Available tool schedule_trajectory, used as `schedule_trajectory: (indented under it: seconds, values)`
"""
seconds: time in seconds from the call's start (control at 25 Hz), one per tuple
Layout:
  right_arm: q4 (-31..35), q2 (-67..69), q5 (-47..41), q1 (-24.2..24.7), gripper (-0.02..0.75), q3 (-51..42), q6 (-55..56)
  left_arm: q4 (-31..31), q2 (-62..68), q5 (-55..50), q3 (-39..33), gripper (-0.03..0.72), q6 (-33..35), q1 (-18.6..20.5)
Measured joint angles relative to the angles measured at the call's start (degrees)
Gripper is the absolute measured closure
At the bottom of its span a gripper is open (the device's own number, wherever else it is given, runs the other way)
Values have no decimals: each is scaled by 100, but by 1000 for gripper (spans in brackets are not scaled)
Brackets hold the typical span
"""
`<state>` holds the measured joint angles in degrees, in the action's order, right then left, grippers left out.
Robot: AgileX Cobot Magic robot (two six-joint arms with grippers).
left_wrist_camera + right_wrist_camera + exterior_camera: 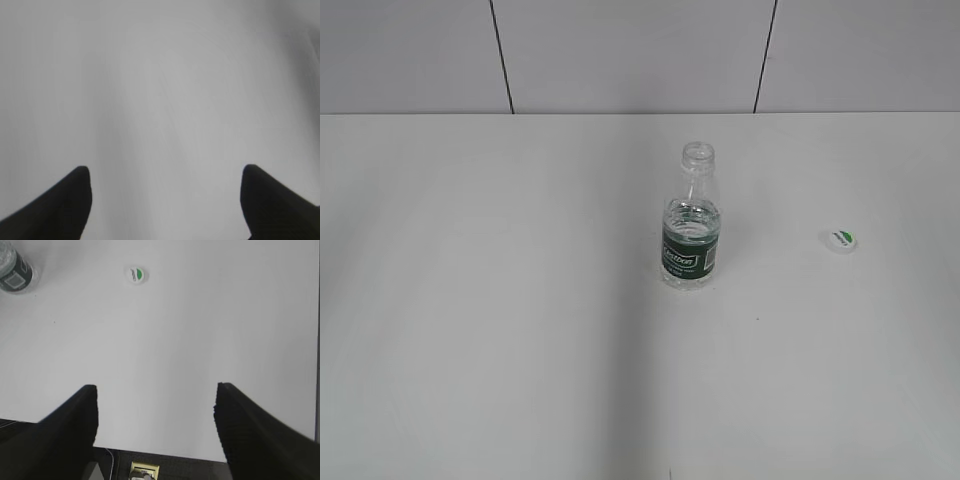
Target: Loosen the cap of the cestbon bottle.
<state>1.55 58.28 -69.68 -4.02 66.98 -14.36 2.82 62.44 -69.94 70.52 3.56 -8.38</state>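
Now uncapped cestbon bottle (690, 240) half-full of water, cap (840, 239) apart on table (470, 300); left gripper (165, 182) and right gripper (156, 400) both spread wide.

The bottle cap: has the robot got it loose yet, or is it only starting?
Looks done: the cap lies on the table, right of the open-necked bottle. Nothing is in hand; the left tool and right tool are open and empty. Nothing obvious remains.

White table (470, 330) w/ grey panelled wall (620, 50) behind.
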Motion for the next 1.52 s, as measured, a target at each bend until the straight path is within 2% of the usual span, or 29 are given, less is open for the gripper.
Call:
schedule_trajectory:
  seconds: [0.4, 0.84, 1.0, 1.2, 1.52]
  values:
    - [0, -1704, 667, 0, 183, -1732, 110, 0, -2289, -26, -1968, 137, 0, 0]
    - [4, -2701, 600, 0, 183, -2882, 431, 5, -4360, -39, -3310, 139, 0, 0]
    - [4, -2990, 490, 0, 183, -3234, 431, 0, -4844, -47, -3693, 139, 0, 0]
    - [4, -3406, 470, 0, 183, -3573, 435, -66, -5269, -24, -3757, 165, -5, 0]
    - [-1, -4268, 655, 0, 183, -3703, 472, -365, -5552, 796, -4053, 220, -5, 0]
